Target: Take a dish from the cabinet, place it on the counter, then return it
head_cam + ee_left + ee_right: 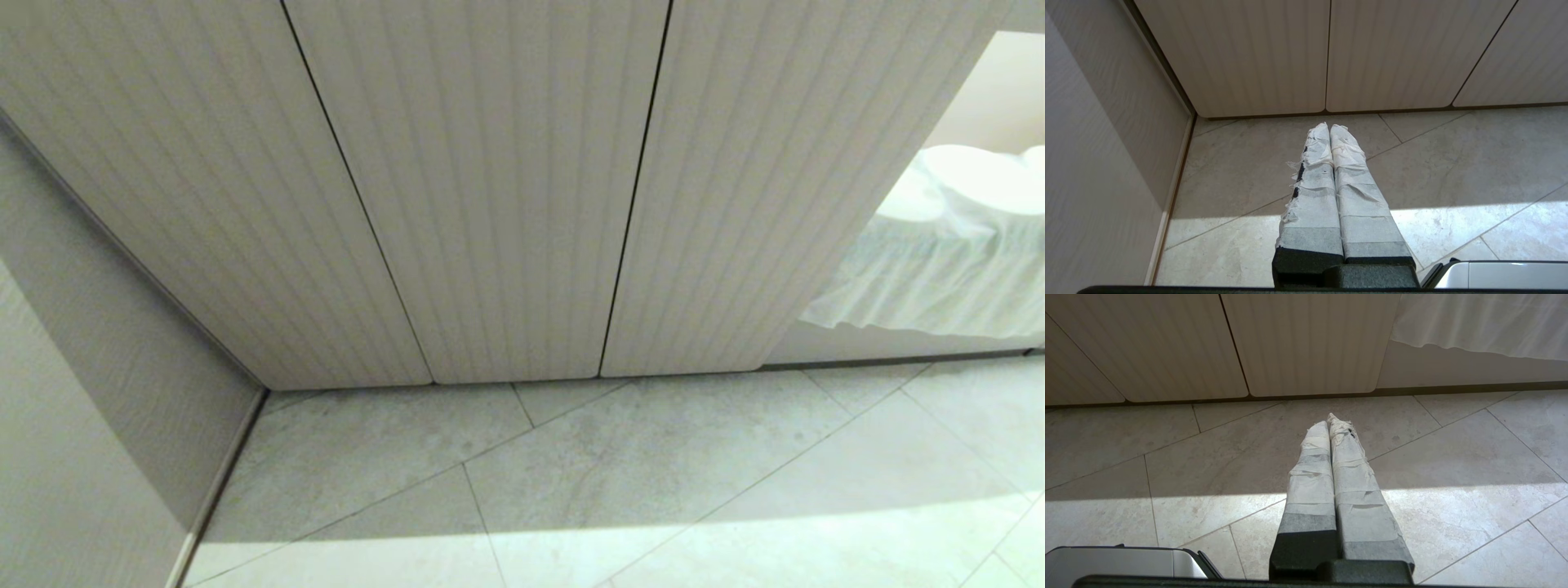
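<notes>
Facing closed cabinet (490, 204) doors, left gripper (1329, 130), right gripper (1327, 420), jaws together, short of it

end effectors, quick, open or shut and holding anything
left end effector: shut, holding nothing
right end effector: shut, holding nothing

Home interior: ribbed cabinet (490, 204) doors, tiled floor (653, 474), skirted bed (939, 278).

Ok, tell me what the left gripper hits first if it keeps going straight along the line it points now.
Probably the tiled floor just short of the cabinet. The left gripper, shut and empty, slants down toward the foot of the closed ribbed doors; nothing lies between. How far off is unclear, so it might reach the doors' lower edge instead.
</notes>
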Motion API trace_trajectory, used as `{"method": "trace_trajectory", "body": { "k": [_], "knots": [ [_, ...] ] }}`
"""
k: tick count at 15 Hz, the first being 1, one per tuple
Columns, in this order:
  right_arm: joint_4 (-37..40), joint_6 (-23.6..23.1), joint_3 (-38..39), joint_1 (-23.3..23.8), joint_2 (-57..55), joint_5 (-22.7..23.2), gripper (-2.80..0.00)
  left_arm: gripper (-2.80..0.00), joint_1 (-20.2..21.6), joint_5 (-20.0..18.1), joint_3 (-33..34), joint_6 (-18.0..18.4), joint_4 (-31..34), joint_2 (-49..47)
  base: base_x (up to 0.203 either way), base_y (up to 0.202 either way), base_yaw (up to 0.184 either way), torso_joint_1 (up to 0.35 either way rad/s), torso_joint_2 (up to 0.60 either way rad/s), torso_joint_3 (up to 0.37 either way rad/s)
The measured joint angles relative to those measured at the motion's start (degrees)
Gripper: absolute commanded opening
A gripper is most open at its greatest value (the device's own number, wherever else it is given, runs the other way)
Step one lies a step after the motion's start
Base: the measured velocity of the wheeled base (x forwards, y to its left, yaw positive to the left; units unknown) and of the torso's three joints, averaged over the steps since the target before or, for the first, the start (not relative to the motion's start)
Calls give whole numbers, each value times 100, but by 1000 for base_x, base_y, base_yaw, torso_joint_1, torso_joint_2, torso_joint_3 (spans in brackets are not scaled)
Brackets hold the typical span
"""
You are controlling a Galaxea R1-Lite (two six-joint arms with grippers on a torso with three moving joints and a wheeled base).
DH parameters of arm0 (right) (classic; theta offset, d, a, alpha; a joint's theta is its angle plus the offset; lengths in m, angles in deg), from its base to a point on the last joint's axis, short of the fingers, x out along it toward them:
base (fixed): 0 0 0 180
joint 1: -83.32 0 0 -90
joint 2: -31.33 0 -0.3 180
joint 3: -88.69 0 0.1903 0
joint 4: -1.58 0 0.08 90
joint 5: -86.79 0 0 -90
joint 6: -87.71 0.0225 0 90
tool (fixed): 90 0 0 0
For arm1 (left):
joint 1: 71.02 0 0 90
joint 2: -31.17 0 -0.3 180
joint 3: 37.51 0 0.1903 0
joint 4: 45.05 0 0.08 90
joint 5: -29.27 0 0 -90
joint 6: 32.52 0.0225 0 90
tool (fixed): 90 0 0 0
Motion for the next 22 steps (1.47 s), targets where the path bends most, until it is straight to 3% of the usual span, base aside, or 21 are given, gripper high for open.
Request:
{"method": "trace_trajectory", "body": {
  "k": [22],
  "knots": [
    [0,4,0,-5,0,0,-280,-280,2,-2,0,-2,0,2,0,0,0,0,0,0]
  ]
}}
